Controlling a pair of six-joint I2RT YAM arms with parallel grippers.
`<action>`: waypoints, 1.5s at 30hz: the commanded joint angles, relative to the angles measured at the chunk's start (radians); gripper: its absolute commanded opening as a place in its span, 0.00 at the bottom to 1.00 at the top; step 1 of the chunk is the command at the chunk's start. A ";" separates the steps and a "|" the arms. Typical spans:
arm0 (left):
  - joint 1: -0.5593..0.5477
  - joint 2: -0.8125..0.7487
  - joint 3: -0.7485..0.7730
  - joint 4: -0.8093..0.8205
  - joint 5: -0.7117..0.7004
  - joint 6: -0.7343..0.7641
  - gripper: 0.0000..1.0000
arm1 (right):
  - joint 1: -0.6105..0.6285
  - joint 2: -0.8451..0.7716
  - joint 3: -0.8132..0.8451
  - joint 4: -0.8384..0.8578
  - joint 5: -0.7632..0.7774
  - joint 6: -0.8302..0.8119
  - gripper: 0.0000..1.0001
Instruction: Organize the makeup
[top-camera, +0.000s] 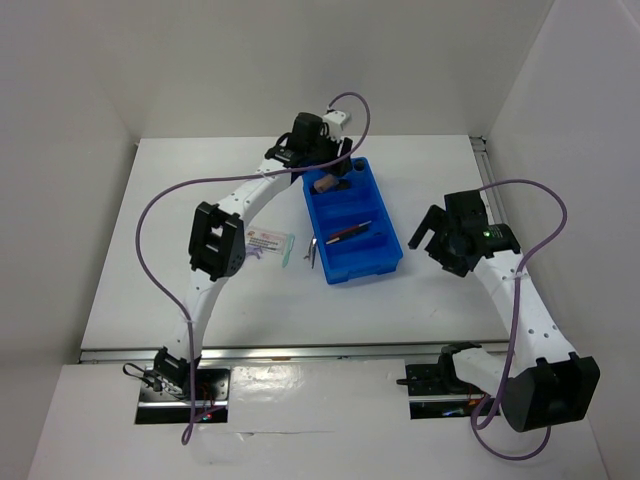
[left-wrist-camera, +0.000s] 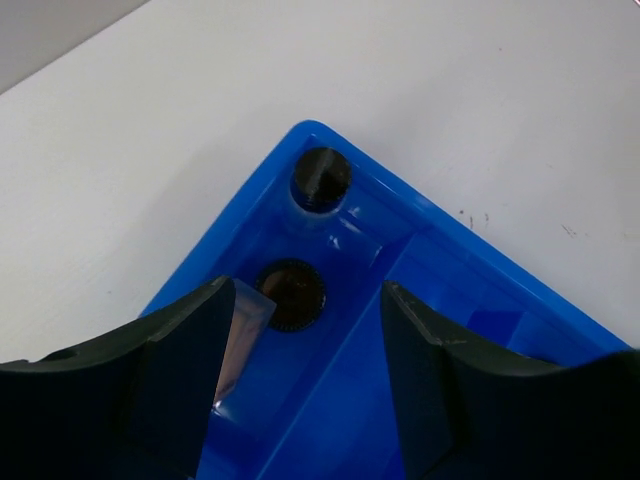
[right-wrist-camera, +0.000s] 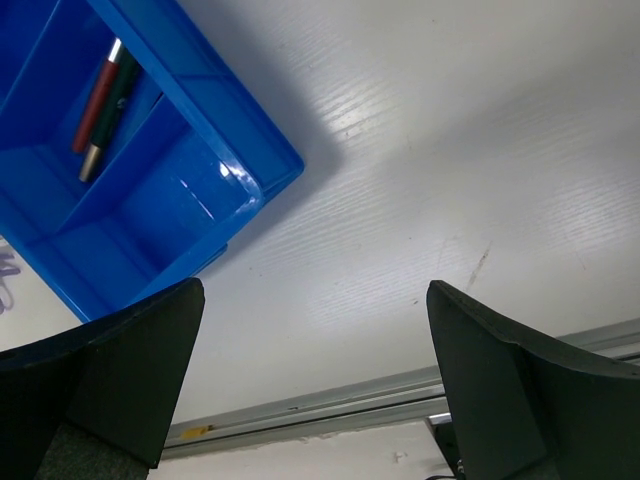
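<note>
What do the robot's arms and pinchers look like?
The left arm and right arm are skinny white tubes with chunky black joints. A loopy purple cable trails along each. The left gripper and right gripper have two thick black fingers.

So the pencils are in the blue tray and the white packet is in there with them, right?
Not quite. The pencils are in the blue tray, but the white packet is not in there with them: it lies on the table, left of the tray. The top external view shows it.
</note>
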 joint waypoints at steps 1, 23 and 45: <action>-0.006 -0.135 -0.039 0.039 0.044 -0.044 0.69 | -0.006 -0.009 0.000 0.040 -0.014 -0.012 1.00; 0.086 -0.639 -0.744 -0.555 -0.439 -0.454 0.44 | -0.015 -0.072 -0.009 0.077 -0.063 -0.040 1.00; 0.095 -0.660 -0.964 -0.458 -0.491 -0.417 0.56 | -0.015 -0.062 -0.018 0.088 -0.103 -0.040 1.00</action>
